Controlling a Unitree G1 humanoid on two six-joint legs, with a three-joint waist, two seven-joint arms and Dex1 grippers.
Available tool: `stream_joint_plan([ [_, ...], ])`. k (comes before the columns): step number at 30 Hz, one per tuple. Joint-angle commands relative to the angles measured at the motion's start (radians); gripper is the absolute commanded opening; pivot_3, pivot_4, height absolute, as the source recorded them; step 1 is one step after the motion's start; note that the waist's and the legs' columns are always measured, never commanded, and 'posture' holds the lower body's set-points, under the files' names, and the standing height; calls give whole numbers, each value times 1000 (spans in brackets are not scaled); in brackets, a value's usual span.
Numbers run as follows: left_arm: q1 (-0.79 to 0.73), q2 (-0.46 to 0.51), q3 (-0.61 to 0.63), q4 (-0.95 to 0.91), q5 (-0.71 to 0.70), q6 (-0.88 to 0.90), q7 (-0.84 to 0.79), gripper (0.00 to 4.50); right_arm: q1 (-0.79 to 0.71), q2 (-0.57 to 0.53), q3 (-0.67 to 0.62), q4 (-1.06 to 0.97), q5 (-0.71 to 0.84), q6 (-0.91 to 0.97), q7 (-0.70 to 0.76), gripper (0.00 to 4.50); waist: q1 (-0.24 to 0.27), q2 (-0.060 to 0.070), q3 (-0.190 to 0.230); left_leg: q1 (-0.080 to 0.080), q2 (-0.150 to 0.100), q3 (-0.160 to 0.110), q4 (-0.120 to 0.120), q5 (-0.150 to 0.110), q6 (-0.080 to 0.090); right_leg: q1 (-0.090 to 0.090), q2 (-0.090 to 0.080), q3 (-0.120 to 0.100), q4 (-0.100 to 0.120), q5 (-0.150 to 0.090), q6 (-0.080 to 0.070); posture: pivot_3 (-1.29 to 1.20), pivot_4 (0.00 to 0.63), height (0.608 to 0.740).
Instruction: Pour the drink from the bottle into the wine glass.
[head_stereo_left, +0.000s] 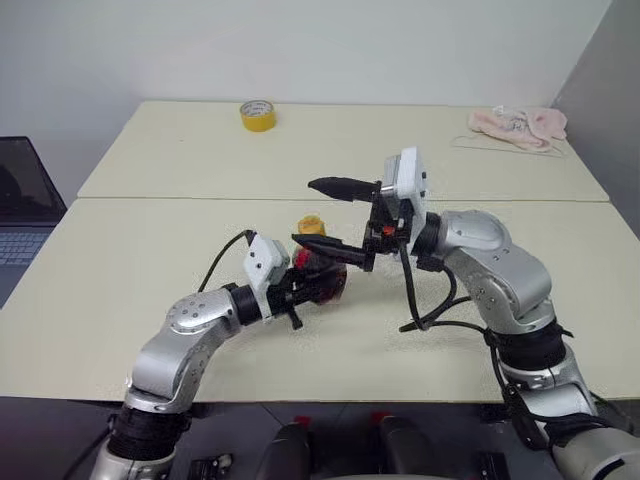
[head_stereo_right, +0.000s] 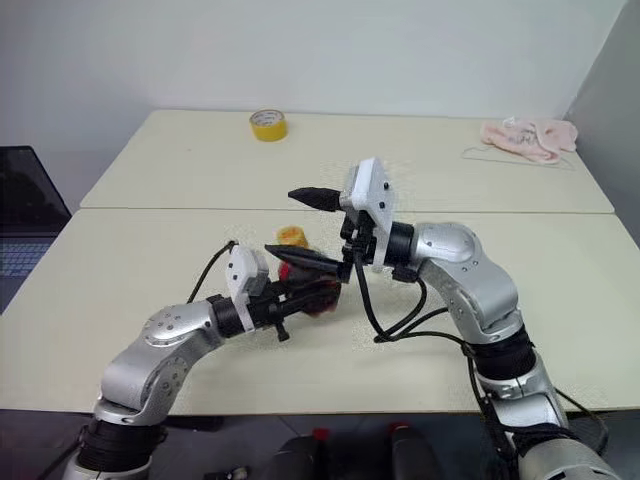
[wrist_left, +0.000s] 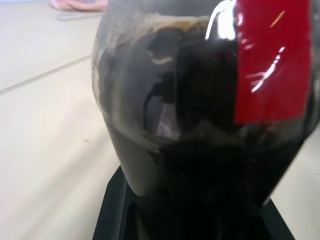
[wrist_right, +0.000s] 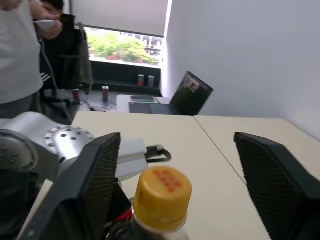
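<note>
1. The left gripper (head_stereo_left: 300, 290) is clamped on the bottle (head_stereo_left: 322, 278) well above the table (head_stereo_left: 150, 260).
2. The right gripper (head_stereo_left: 325, 215) is spread wide, fingers either side of the yellow cap (wrist_right: 162, 191), which is still on.
3. Judging from this, uncapping and pouring the drink (wrist_left: 200, 165) both remain.
4. I cannot make out the wine glass.

Two pale cream tables stand pushed together, the near tabletop (head_stereo_left: 120, 300) meeting the far one (head_stereo_left: 330, 150) along a straight seam. Behind them rises a plain white wall (head_stereo_left: 300, 50), with a grey wall panel (head_stereo_left: 610, 90) closing in at the far right. A laptop (head_stereo_left: 20, 215) sits open on a lower desk at the left. Across the room, a bright window (wrist_right: 125, 47) lets in daylight over green trees, a white blind drawn partway down above it. A person in a white shirt (wrist_right: 17, 55) stands near that window.
</note>
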Motion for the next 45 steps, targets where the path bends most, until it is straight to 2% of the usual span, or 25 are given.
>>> stream_joint_plan([
  [1,-12,-48,-4,19,120,-120,129,927,25,34,-48,-48,-24,33,-139,4500,0,0,0,0,0,0,0,0,0,0,0,0,0,0,0,0,150,740],
  [5,-31,-66,-34,95,323,-233,287,926,75,65,-45,-73,-77,116,-289,4500,-1,0,0,0,0,0,0,0,-1,0,0,0,0,0,0,0,150,740],
  [8,-24,-83,-52,141,414,-271,366,926,98,95,-38,-96,-93,177,-370,4500,-1,0,0,0,0,1,-1,0,-1,-1,0,0,0,0,0,0,150,740],
  [15,-23,-120,-71,254,556,-333,506,925,165,127,41,-121,-135,69,-358,4500,-1,0,0,0,0,1,0,0,0,0,0,0,0,0,0,0,150,740],
  [19,-36,-132,-75,304,613,-369,566,917,170,175,44,-97,-117,93,-371,4500,-2,0,0,1,0,0,0,0,0,0,0,0,1,0,0,0,150,740],
  [29,-55,-143,-81,357,674,-427,623,917,150,248,28,-40,-113,175,-418,4500,-1,0,-1,0,0,0,0,0,-1,0,0,0,1,0,0,0,150,740],
  [44,-53,-172,-78,339,671,-425,619,917,107,288,9,34,-118,148,-412,4500,-1,0,-1,0,0,0,0,0,0,-1,0,0,1,0,0,0,150,740],
  [45,-53,-172,-78,339,671,-426,618,917,107,288,10,35,-119,145,-411,4130,-1,0,-1,0,0,0,0,0,0,-1,0,0,1,0,0,0,150,740],
])
